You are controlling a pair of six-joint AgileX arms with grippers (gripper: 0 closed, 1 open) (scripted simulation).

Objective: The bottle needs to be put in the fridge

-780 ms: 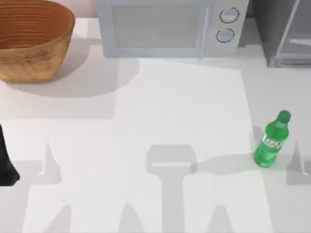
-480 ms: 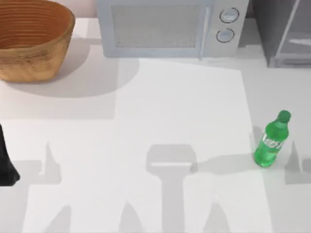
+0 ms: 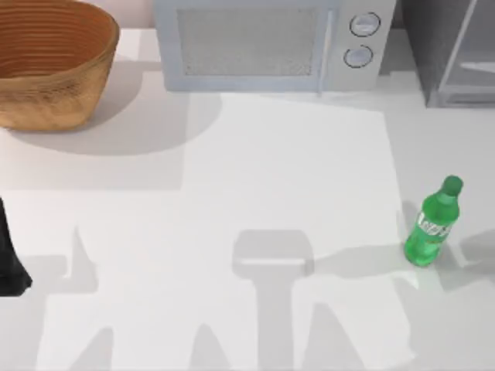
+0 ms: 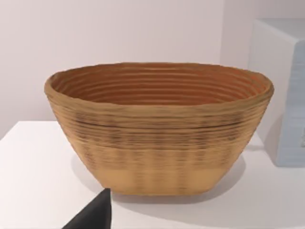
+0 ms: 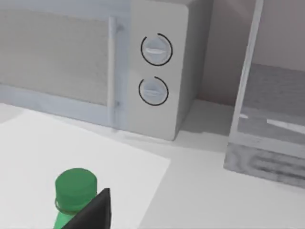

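The green bottle (image 3: 433, 224) stands upright on the white table at the right side, cap on. In the right wrist view its green cap (image 5: 75, 187) sits close below the camera, with a dark part of my right gripper (image 5: 93, 214) just beside it and not touching it. The dark grey fridge (image 3: 456, 54) with its lighter grey frame stands at the back right corner, and it appears as the fridge (image 5: 267, 119) beyond the bottle in the right wrist view. My left gripper (image 3: 9, 267) is parked at the table's left edge.
A light grey microwave (image 3: 267, 42) with two round knobs stands at the back middle, just left of the fridge. A woven brown basket (image 3: 50, 58) sits at the back left, and the left wrist view faces this basket (image 4: 159, 129). White table lies between them.
The arm shadows on the table at the right have slid in toward the bottle. The bottle and the left arm have not moved.
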